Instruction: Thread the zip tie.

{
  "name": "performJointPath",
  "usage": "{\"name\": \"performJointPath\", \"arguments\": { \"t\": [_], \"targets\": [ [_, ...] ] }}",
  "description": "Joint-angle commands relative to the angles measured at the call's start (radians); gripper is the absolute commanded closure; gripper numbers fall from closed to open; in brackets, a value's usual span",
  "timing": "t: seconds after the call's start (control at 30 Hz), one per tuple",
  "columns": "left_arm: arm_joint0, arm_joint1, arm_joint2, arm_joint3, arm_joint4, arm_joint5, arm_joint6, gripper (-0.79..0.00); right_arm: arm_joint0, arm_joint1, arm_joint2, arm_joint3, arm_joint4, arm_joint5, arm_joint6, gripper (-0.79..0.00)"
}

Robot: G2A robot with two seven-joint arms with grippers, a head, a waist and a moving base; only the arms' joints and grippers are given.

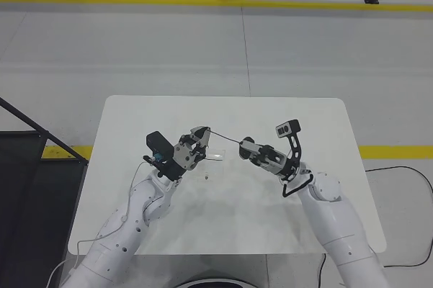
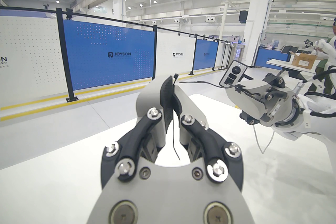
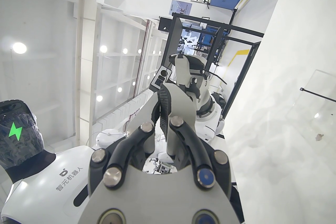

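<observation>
A thin black zip tie (image 1: 223, 137) is stretched in the air between my two grippers, above the middle of the white table (image 1: 274, 209). My left gripper (image 1: 202, 135) is shut on one end. In the left wrist view its square head (image 2: 175, 76) pokes out past the fingertips and a loose strand (image 2: 174, 141) hangs down between the fingers. My right gripper (image 1: 245, 146) is shut on the other end of the strap, and the left wrist view shows the strap running into it (image 2: 236, 89). The two grippers face each other a short gap apart.
A clear plastic tray (image 1: 215, 153) lies on the table just below the left gripper. A second black zip tie (image 3: 317, 95) rests on this tray (image 3: 315, 114). A black frame stands off the table's left side.
</observation>
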Motion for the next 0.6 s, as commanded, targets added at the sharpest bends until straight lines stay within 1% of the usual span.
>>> {"name": "performJointPath", "arguments": {
  "t": [0.0,0.57],
  "targets": [
    [0.0,0.0,0.0,0.0,0.0,0.0,0.0,0.0,-0.001,0.0,0.0,-0.001,0.002,-0.002,0.002,0.0],
    [0.0,0.0,0.0,0.0,0.0,0.0,0.0,0.0,-0.003,-0.001,-0.003,-0.01,0.003,-0.004,0.003,0.0]
  ]
}}
